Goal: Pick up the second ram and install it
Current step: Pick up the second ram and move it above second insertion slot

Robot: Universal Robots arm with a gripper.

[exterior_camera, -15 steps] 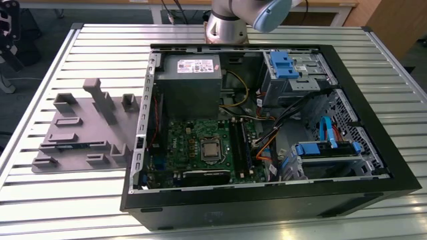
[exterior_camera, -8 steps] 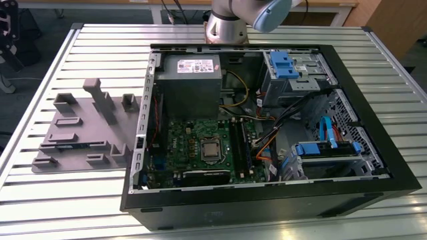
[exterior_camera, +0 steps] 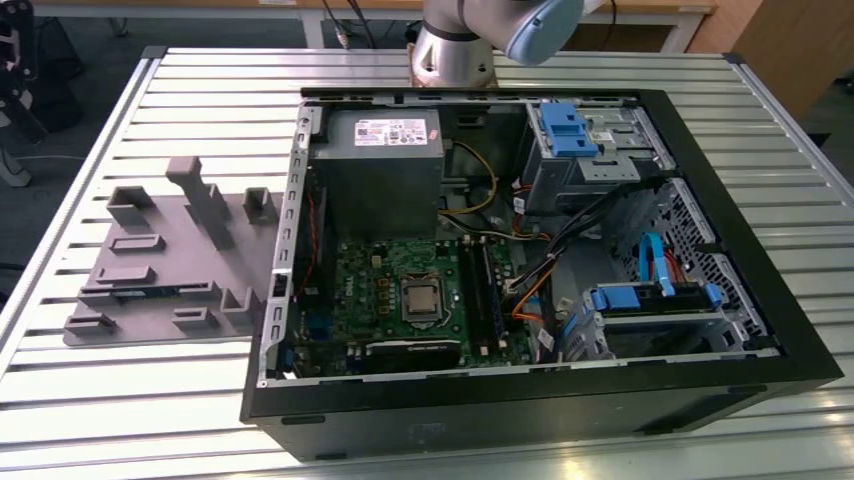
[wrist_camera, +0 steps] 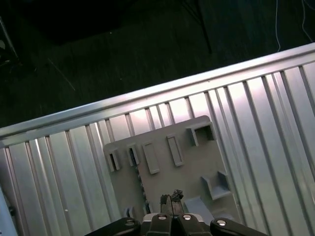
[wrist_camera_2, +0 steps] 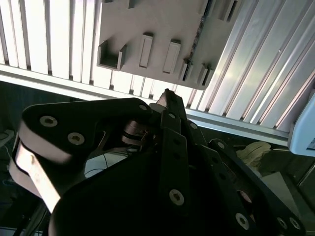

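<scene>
The second ram (exterior_camera: 151, 291) looks like a thin bluish strip standing on edge in a slot of the gray holder tray (exterior_camera: 160, 255), at the exterior view's left. It also appears as a dark edge-on strip (wrist_camera_2: 196, 39) in the second wrist view. My gripper (wrist_camera: 170, 197) hangs high above the tray (wrist_camera: 162, 142), its two dark fingertips pressed together with nothing between them. In the second wrist view the fingers (wrist_camera_2: 168, 98) point down toward the tray's edge (wrist_camera_2: 147, 19). The green motherboard (exterior_camera: 400, 290) lies inside the open computer case (exterior_camera: 534, 390).
The case holds a gray power supply (exterior_camera: 380, 165), blue drive brackets (exterior_camera: 571, 130), loose cables (exterior_camera: 534, 240) and dark memory slots (exterior_camera: 481, 285). The ribbed metal table (exterior_camera: 160, 400) ends just past the tray, with dark floor (wrist_camera: 123, 44) beyond. The arm's base (exterior_camera: 451, 55) stands behind the case.
</scene>
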